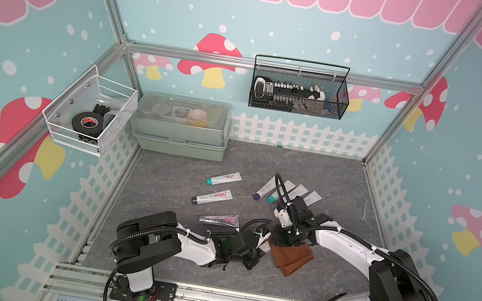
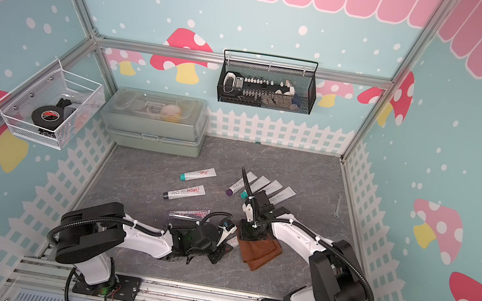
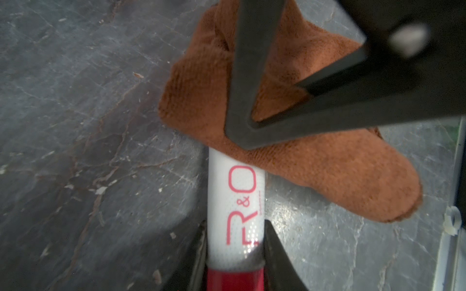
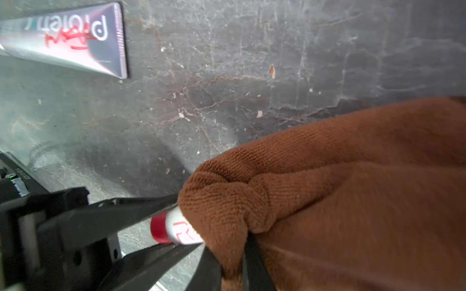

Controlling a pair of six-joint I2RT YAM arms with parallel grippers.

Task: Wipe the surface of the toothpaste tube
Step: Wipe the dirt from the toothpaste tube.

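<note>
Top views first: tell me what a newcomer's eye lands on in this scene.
Near the front middle of the grey table, the left claw is shut on a white, red-capped toothpaste tube. The right claw pinches a rust-brown cloth draped over the tube's far end. Behind them, loose tubes lie scattered.

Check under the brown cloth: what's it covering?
A white R&O toothpaste tube runs under the brown cloth. Its red cap end and logo show, clamped in the left hand; the far end is covered. The right hand pinches the cloth on top.
</note>
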